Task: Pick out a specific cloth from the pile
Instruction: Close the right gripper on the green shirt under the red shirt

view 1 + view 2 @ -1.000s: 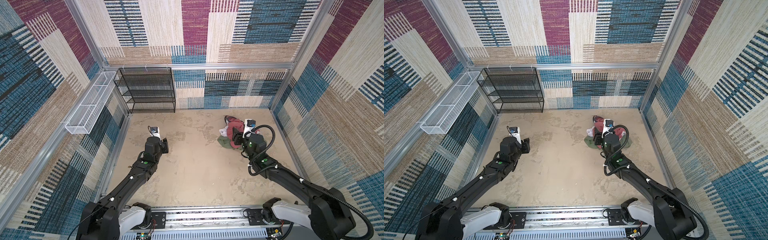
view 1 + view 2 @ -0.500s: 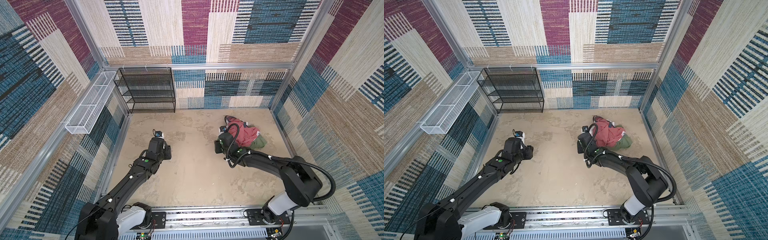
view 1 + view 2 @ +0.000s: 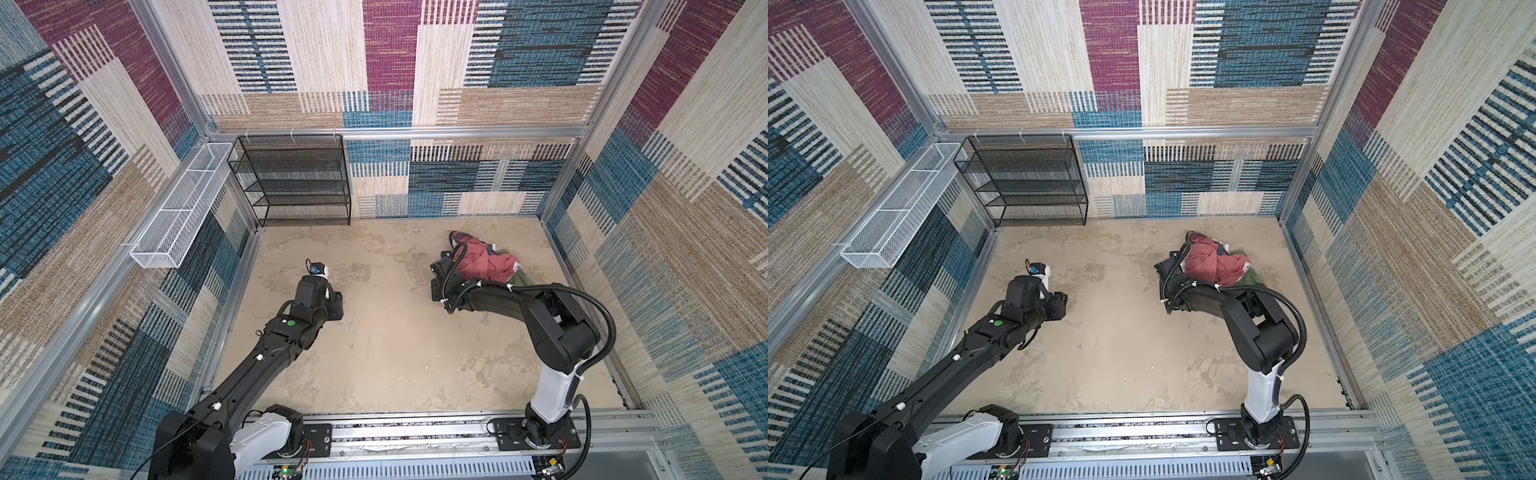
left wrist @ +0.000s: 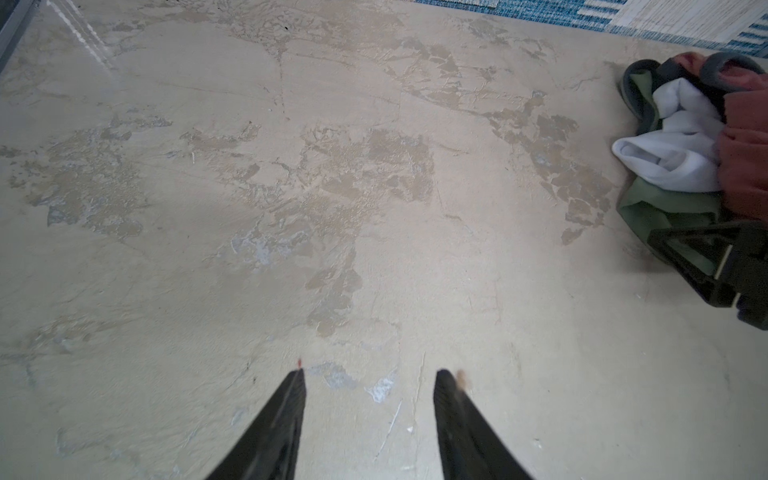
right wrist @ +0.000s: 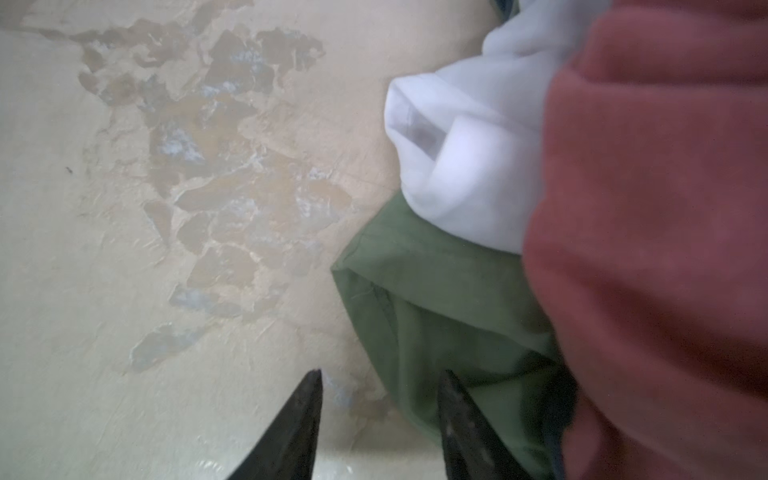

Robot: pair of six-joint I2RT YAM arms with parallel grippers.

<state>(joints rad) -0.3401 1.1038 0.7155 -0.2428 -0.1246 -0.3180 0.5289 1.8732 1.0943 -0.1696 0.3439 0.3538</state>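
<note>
1. A small pile (image 3: 484, 259) of soft clothes lies on a sandy, blotchy tabletop (image 3: 395, 353). Carpet-patterned walls close the space in on three sides.
2. A red garment (image 3: 1212, 264) is heaped on top of the pile and covers most of it in both top views.
3. A white cloth (image 4: 681, 153) bulges out from under the red garment on the side of the pile that faces the left arm.
4. The green cloth (image 5: 436, 299) is at the bottom of the pile. It is flattened under the white cloth and the red garment, and a folded edge spreads out onto the bare tabletop.
5. A sliver of green also shows on the opposite side of the pile in both top views. A grey band (image 4: 633, 97) curls at the pile's far end.
6. The right arm (image 3: 540, 316) bends across the near side of the pile, and its wrist is low at the edge where the green cloth sticks out.
7. The right fingers (image 5: 453, 411) are parted and hold nothing. One is over the green cloth's edge and the other is over bare tabletop just beside it, so the edge of the fabric reaches into the gap.
8. The left fingers (image 4: 293, 407) are well away from the pile. They are spread to a middling gap over bare tabletop, pointing toward the pile with nothing between them.
9. A black mesh shelf (image 3: 299, 183) stands against the back wall, well apart from the pile and beyond the left arm (image 3: 266, 357).
10. A white wire basket (image 3: 178, 208) hangs on the side wall farthest from the pile.
</note>
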